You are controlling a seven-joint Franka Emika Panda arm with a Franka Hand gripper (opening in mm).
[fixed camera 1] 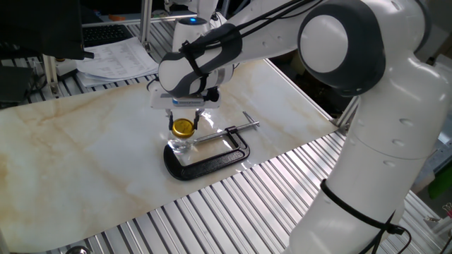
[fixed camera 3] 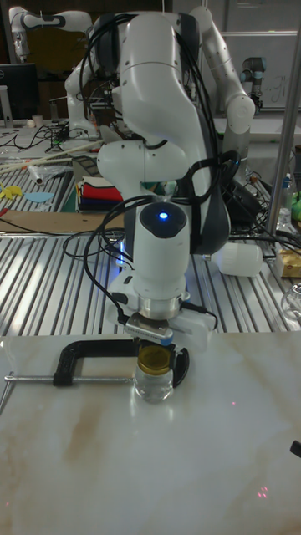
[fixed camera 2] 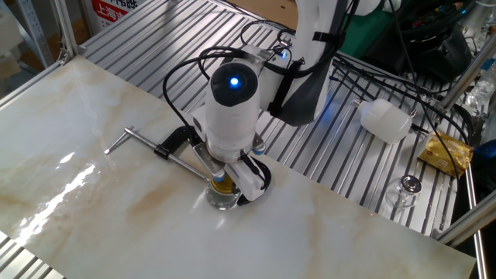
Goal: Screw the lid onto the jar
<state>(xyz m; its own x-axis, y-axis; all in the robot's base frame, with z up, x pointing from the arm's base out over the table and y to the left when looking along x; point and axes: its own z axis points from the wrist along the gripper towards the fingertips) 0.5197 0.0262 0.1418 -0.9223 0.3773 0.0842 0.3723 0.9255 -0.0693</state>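
A: Going from the left, what lies on the tabletop (fixed camera 1: 85, 141)?

B: First marbled surface, then the silver screw rod of the black C-clamp (fixed camera 3: 79, 355) in the tall fixed view, with the clamp's frame curving round behind the jar (fixed camera 3: 154, 384).

A: And where is the jar relative to the end effector (fixed camera 3: 155, 355)?

B: Straight beneath it. The jar stands upright on the tabletop, touching or nearly touching the clamp's frame. The lid (fixed camera 3: 153, 362) sits on the jar's mouth, and the end effector points straight down over it, its fingers closed on the lid's two sides.

A: How do the two things look?

B: The lid is a small round cap, yellow to gold, its flat top catching light in one fixed view (fixed camera 1: 183, 128). It is about as wide as the jar's mouth. The jar is short, clear glass, cylindrical; the pale tabletop shows through it (fixed camera 1: 180, 144). In the other fixed view most of the lid is hidden by the wrist, with only the jar's lower part showing (fixed camera 2: 220, 198).
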